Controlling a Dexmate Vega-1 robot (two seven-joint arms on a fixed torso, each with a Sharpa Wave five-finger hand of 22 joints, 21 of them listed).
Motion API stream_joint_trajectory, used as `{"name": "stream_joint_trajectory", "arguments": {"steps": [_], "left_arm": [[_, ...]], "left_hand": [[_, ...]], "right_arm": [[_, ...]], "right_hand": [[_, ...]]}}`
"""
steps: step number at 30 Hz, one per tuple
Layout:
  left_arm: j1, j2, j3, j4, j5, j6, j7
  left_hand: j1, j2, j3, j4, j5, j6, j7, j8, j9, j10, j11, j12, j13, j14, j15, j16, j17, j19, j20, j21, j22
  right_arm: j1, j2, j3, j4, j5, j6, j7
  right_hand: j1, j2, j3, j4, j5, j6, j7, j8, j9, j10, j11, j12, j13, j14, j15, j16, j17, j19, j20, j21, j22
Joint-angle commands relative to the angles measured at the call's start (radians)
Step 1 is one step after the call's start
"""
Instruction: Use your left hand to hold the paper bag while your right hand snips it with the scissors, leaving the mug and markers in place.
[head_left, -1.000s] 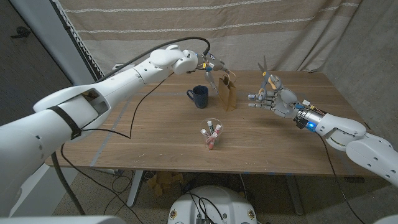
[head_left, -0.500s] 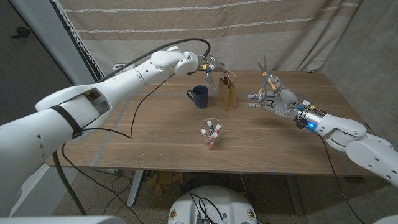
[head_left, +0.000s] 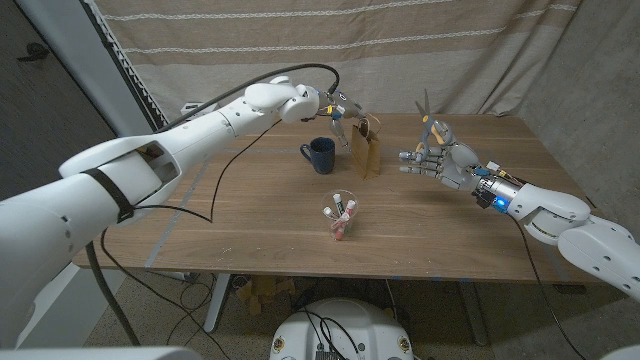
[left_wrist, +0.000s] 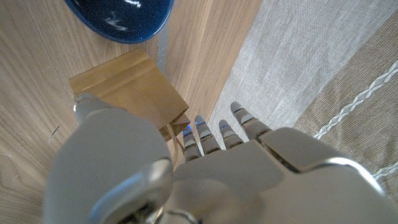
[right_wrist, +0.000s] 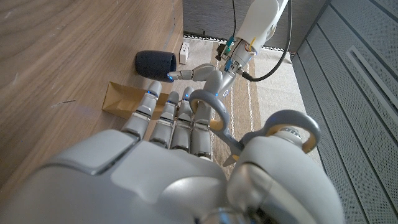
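Left hand (head_left: 335, 108) sits about where it was a second ago, along with its wrist, fingers still at the top of the paper bag (head_left: 368, 148). Bag top looks about unmoved too. Right hand (head_left: 437, 155) with the scissors (head_left: 426, 120) shows no clear shift.

I take this for a robot test room or lab, not a home. My arms work over a plain wooden table (head_left: 250, 225) on metal legs, closed in behind by a hung beige curtain (head_left: 300, 40) with pale stripes. Grey panelled walls (right_wrist: 373, 93) stand at the sides, loose black cables (head_left: 150, 290) trail to the floor, and a wall socket (right_wrist: 186, 50) sits low down.
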Motion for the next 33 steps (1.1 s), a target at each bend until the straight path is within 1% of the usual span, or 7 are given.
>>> {"name": "stream_joint_trajectory", "arguments": {"steps": [1, 8, 16, 18, 21, 28, 33], "left_arm": [[-0.011, -0.010, 0.012, 0.029, -0.012, -0.018, 0.007], [-0.009, -0.003, 0.013, 0.021, -0.017, -0.015, -0.004], [-0.002, 0.004, 0.011, 0.007, -0.016, -0.008, -0.012], [0.000, 0.004, 0.010, 0.004, -0.016, -0.006, -0.013], [0.002, 0.004, 0.011, 0.001, -0.013, -0.004, -0.015], [0.006, 0.005, 0.010, -0.005, -0.010, -0.003, -0.012], [0.023, 0.017, 0.003, -0.019, 0.003, 0.000, 0.042]], "left_hand": [[0.011, 0.002, 0.003, -0.003, 0.006, 0.010, -0.003, 0.007, 0.003, 0.015, 0.001, 0.006, 0.001, 0.015, -0.127, 0.008, 0.002, 0.010, -0.105, -0.004, 0.000], [0.013, 0.004, 0.002, -0.003, 0.009, 0.024, -0.007, 0.009, 0.002, 0.021, 0.000, 0.008, 0.001, 0.040, -0.133, 0.015, 0.002, 0.015, -0.104, -0.002, 0.000], [0.013, 0.009, -0.002, -0.002, 0.015, 0.044, -0.009, 0.011, 0.003, 0.083, -0.013, 0.028, 0.003, 0.095, -0.141, 0.028, 0.005, 0.032, -0.089, 0.002, 0.001], [0.011, 0.010, -0.003, -0.001, 0.016, 0.049, -0.010, 0.012, 0.003, 0.096, -0.023, 0.033, 0.004, 0.103, -0.144, 0.028, 0.006, 0.037, -0.081, 0.004, 0.002], [0.009, 0.011, -0.005, 0.001, 0.018, 0.062, -0.013, 0.013, 0.003, 0.147, -0.031, 0.049, 0.006, 0.127, -0.148, 0.032, 0.007, 0.043, -0.076, 0.004, 0.003], [0.007, 0.013, -0.008, 0.003, 0.022, 0.090, -0.014, 0.018, 0.003, 0.208, -0.041, 0.068, 0.013, 0.168, -0.159, 0.039, 0.009, 0.055, -0.066, 0.007, 0.005], [0.007, 0.022, -0.008, 0.006, 0.026, 0.122, -0.018, 0.023, 0.003, 0.278, -0.043, 0.091, 0.026, 0.224, -0.178, 0.048, 0.013, 0.077, -0.056, 0.013, 0.007]], "right_arm": [[-0.005, 0.003, 0.003, -0.010, -0.003, -0.007, -0.014], [0.013, 0.005, -0.009, -0.001, -0.002, -0.012, -0.008], [0.020, 0.001, -0.009, 0.001, 0.003, -0.020, -0.008], [0.019, 0.001, -0.009, 0.002, 0.001, -0.017, -0.007], [0.016, 0.000, -0.006, 0.000, 0.003, -0.019, -0.009], [0.012, -0.003, -0.001, -0.003, 0.001, -0.018, -0.009], [0.009, 0.000, -0.001, -0.004, 0.004, -0.015, -0.005]], "right_hand": [[0.004, 0.008, -0.004, -0.007, -0.003, -0.001, 0.005, 0.004, 0.003, 0.011, 0.002, -0.004, 0.002, 0.007, 0.003, -0.001, 0.001, 0.009, -0.004, -0.003, 0.000], [0.004, 0.009, -0.004, -0.008, -0.003, -0.002, 0.007, 0.004, 0.003, 0.012, 0.003, -0.006, 0.002, 0.007, 0.003, -0.003, 0.001, 0.010, -0.003, -0.007, 0.001], [0.005, 0.010, -0.004, -0.008, -0.004, -0.002, 0.006, 0.003, 0.002, 0.012, 0.003, -0.008, 0.002, 0.008, 0.003, -0.004, 0.001, 0.012, -0.004, -0.011, 0.001], [0.006, 0.011, -0.004, -0.009, -0.004, -0.005, 0.004, 0.003, 0.004, 0.013, 0.003, -0.008, 0.002, 0.008, 0.003, -0.005, 0.001, 0.013, -0.004, -0.012, 0.001], [0.007, 0.011, -0.003, -0.009, -0.004, -0.002, 0.005, 0.003, 0.002, 0.014, 0.003, -0.008, 0.002, 0.009, 0.003, -0.005, 0.001, 0.013, -0.004, -0.013, 0.001], [0.009, 0.013, -0.002, -0.010, -0.005, 0.000, 0.004, 0.004, 0.002, 0.014, 0.003, -0.009, 0.003, 0.009, 0.002, -0.007, 0.001, 0.015, -0.006, -0.016, 0.001], [0.011, 0.015, -0.001, -0.012, -0.005, -0.001, 0.006, 0.005, 0.004, 0.015, 0.001, -0.010, 0.003, 0.009, 0.004, -0.007, 0.001, 0.016, -0.006, -0.017, 0.001]]}}
